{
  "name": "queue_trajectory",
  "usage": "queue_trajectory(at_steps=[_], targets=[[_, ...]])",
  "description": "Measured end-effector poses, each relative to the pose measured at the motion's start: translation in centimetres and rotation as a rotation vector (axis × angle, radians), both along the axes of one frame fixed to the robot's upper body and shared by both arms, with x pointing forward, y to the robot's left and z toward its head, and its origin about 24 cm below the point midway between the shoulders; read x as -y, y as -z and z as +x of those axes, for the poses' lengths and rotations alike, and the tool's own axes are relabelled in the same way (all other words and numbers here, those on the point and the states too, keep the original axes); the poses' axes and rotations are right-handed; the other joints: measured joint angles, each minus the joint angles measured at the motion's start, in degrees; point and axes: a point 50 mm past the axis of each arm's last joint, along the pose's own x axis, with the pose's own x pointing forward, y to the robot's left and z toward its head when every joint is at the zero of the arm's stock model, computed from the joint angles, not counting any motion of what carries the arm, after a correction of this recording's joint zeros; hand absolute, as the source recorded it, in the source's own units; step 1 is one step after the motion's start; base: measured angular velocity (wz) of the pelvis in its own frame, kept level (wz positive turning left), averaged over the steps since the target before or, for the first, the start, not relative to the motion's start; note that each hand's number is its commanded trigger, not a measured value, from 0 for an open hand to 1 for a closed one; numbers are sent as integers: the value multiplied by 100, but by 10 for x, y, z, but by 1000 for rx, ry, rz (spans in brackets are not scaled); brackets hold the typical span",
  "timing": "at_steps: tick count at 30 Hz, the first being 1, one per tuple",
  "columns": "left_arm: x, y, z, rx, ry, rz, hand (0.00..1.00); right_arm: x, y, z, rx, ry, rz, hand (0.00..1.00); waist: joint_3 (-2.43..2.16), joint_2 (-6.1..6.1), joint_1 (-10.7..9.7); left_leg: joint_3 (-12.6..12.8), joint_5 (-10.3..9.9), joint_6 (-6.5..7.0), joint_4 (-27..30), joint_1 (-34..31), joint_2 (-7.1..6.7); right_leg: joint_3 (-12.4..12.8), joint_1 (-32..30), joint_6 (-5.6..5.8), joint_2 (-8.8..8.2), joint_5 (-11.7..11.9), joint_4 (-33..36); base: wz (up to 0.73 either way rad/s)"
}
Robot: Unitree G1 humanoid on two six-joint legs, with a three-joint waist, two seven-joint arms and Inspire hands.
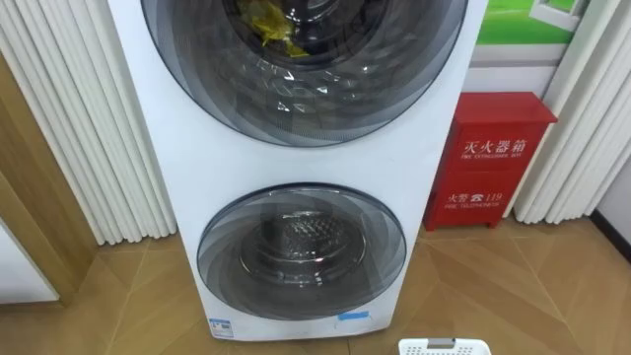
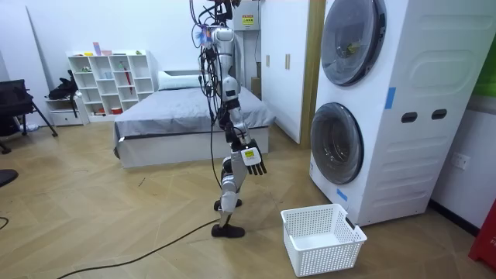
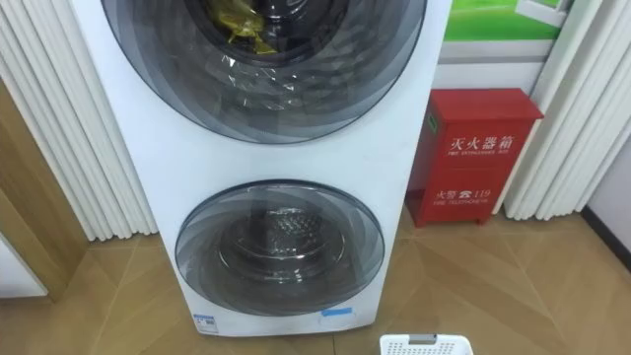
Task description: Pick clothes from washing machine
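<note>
A white stacked washing machine (image 1: 168,148) fills the eye views, with both round glass doors closed. Behind the upper door (image 1: 296,89) lies a yellow cloth (image 1: 271,28), which also appears in the room view as a yellow cloth (image 2: 350,50). The lower drum (image 1: 301,247) looks bare. A white laundry basket (image 2: 322,236) stands on the floor before the machine; its rim (image 1: 444,347) pokes in at the bottom edge. In the room view I stand a couple of steps from the machine, facing it. My right hand (image 2: 252,160) hangs at hip height, fingers relaxed and holding nothing.
A red fire-equipment box (image 1: 488,163) stands on the floor right of the machine. White pleated curtains (image 1: 89,128) hang on both sides. Behind me are a bed (image 2: 186,116) and a white shelf unit (image 2: 108,77), with wooden floor between.
</note>
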Motion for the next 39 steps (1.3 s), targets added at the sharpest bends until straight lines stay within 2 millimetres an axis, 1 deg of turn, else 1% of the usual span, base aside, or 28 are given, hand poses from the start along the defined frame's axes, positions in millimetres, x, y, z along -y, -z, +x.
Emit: queue_trajectory(at_steps=[10,14,16,17,20,22,23,25,26,27,28,29,30,31,33,34,36,37,39], targets=[[-1,-1,3,17,5,11,0,0,0,1,4,-45,-3,0,3,5,12,-51,0,0,1,27,-1,-10,5,0,-1,0,-3,0],[0,-1,6,28,4,9,0,0,0,0,3,-39,2,0,5,4,6,-48,0,0,-15,30,-1,-88,9,0,-6,0,-1,0],[0,-1,6,28,2,8,0,-1,0,1,1,-40,3,0,17,-18,7,-29,0,0,-16,27,-1,-84,3,0,-7,0,-1,0],[0,-1,6,29,-8,6,0,-1,0,1,0,-38,2,0,11,-12,7,-29,0,0,-16,28,-2,-84,6,0,-7,0,-1,0],[-2,-1,5,30,-33,-6,0,0,0,2,-1,-35,-8,0,21,-36,7,-27,0,0,-24,36,-4,-88,7,0,-7,0,0,0],[-2,-1,4,27,-32,-14,0,1,0,3,0,-32,-16,0,19,-32,20,-27,0,0,-26,48,-4,-85,16,0,-7,0,-1,0],[-3,-1,3,24,-33,-16,0,2,-1,6,6,-31,-25,0,10,-51,22,-30,1,1,-23,68,-6,-75,21,0,-10,0,-1,0],[-4,-1,3,24,-39,-22,0,9,-4,17,39,-2,-40,0,44,-51,21,-17,1,2,-23,127,-9,-63,58,0,-21,0,1,-7],[-4,-1,3,23,-40,-28,0,15,-8,30,87,19,-59,0,53,-51,20,-6,2,2,-18,133,-12,-65,65,1,-26,0,1,-6],[-6,-1,3,26,-53,-29,0,20,-13,46,136,43,-76,0,66,-80,11,-11,2,3,-9,134,-13,-69,70,1,-26,0,-1,0],[-8,-2,4,32,-65,-28,0,25,-19,64,188,62,-94,0,65,-114,3,-22,2,3,1,133,-13,-79,82,1,-26,0,-3,3],[-9,-2,5,36,-67,-28,0,29,-24,76,229,74,-106,0,66,-125,3,-25,2,3,11,134,-13,-80,87,1,-26,0,-5,0],[-11,-2,6,37,-66,-30,0,35,-35,99,307,89,-127,0,62,-141,6,-24,2,3,13,137,-13,-71,86,1,-25,-1,-5,0],[-12,-3,6,36,-64,-29,0,38,-41,109,342,99,-136,0,60,-149,8,-24,2,3,15,137,-13,-71,85,2,-24,-1,-6,0],[-17,-4,7,31,-55,-19,0,50,-63,145,466,124,-167,0,53,-229,34,-40,3,2,30,122,-15,-83,88,2,-23,-1,-7,2],[-18,-4,7,28,-56,-15,0,53,-69,152,491,130,-171,0,54,-244,38,-50,3,2,38,114,-16,-86,90,2,-21,-1,-7,6],[-19,-4,6,9,-65,-12,0,59,-89,180,582,176,-196,0,42,-294,88,-56,3,2,52,107,-17,-89,85,1,-19,0,3,2],[-20,-4,5,5,-68,-14,0,60,-95,186,608,186,-203,0,40,-298,87,-58,3,3,56,107,-17,-89,83,1,-20,0,3,0],[-20,-4,5,-11,-68,-24,0,61,-118,210,707,197,-223,0,35,-298,169,-59,3,3,62,105,-16,-91,74,1,-21,1,12,0]])
